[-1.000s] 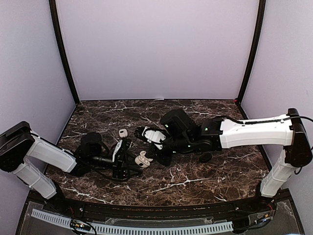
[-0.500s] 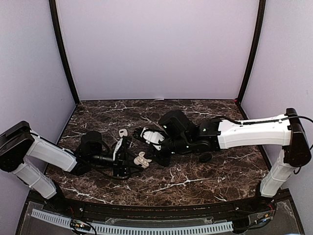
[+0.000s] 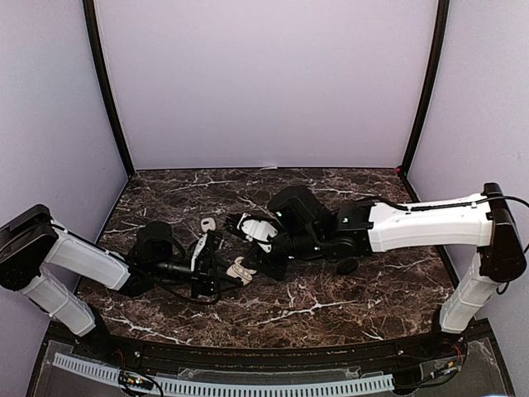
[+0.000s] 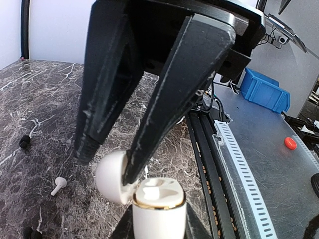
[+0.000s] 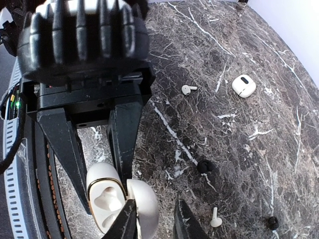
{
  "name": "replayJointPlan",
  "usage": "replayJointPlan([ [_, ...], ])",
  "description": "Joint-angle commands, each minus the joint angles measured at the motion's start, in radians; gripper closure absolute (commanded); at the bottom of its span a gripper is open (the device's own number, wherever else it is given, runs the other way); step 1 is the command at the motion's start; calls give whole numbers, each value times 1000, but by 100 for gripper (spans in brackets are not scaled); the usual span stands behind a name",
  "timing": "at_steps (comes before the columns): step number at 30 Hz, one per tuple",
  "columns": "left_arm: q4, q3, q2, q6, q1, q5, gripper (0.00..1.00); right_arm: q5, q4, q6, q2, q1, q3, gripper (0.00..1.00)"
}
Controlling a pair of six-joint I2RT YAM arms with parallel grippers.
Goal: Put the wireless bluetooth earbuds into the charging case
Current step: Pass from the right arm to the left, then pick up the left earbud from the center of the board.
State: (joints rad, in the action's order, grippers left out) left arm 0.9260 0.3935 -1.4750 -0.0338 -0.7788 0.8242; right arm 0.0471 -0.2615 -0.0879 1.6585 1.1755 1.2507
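White case [image 4: 159, 204] at my left gripper's [image 4: 108, 164] closed tips; both arms stretch low, right gripper [image 5: 154, 224] slightly parted.

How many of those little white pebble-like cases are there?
2. One white pebble-shaped plastic charging case stands open near the middle of the dark marble table; the other, shut, lies farther back and left. Others may be hidden from these views.

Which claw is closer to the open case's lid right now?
Right. The right claw is slightly parted at the lid of the charging case, one finger touching it. The left claw straddles the case's base, beside the lid.
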Motion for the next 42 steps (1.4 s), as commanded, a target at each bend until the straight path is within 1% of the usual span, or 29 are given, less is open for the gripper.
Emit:
replayJointPlan([
  [1, -4, 4, 26, 20, -4, 1, 77, -40, 68, 21, -51, 10, -28, 71],
  [4, -10, 0, 38, 23, -4, -30, 77, -57, 95, 37, -120, 9, -72, 66],
  [7, -20, -10, 62, 16, -2, -132, 78, -89, 110, 60, -173, 3, -122, 64],
  [12, 17, -47, 109, -22, 34, -208, 78, -107, 140, 117, -261, -26, -250, 64],
  [15, 31, -68, 142, -41, 61, -247, 78, -94, 188, 158, -298, -61, -340, 66],
  [16, 36, -74, 157, -46, 69, -260, 78, -88, 219, 171, -309, -74, -377, 66],
  [17, 39, -81, 168, -47, 76, -270, 78, -75, 265, 185, -320, -91, -415, 65],
  [19, 42, -96, 185, -51, 87, -301, 78, -5, 384, 197, -340, -140, -511, 57],
  [21, 47, -104, 195, -61, 97, -317, 78, 106, 530, 146, -350, -169, -614, 54],
  [22, 50, -107, 197, -66, 102, -317, 78, 118, 608, 124, -351, -171, -663, 53],
  [24, 61, -111, 196, -76, 109, -314, 78, 120, 725, 82, -336, -175, -741, 53],
  [27, 67, -113, 194, -84, 115, -306, 78, 225, 714, 30, -288, -216, -741, 49],
  [29, 67, -113, 194, -84, 117, -305, 78, 250, 723, 24, -222, -245, -723, 50],
  [32, 65, -113, 196, -83, 119, -299, 78, 205, 777, 6, -126, -253, -711, 55],
  [34, 63, -113, 196, -77, 119, -295, 78, 164, 849, 0, -71, -254, -717, 56],
  [37, 67, -115, 197, -73, 119, -290, 78, 91, 905, -1, 11, -255, -695, 57],
  [39, 74, -121, 199, -66, 119, -282, 78, 55, 912, -17, 53, -256, -671, 60],
  [42, 82, -123, 194, -61, 119, -271, 78, 16, 919, -41, 107, -256, -642, 61],
])
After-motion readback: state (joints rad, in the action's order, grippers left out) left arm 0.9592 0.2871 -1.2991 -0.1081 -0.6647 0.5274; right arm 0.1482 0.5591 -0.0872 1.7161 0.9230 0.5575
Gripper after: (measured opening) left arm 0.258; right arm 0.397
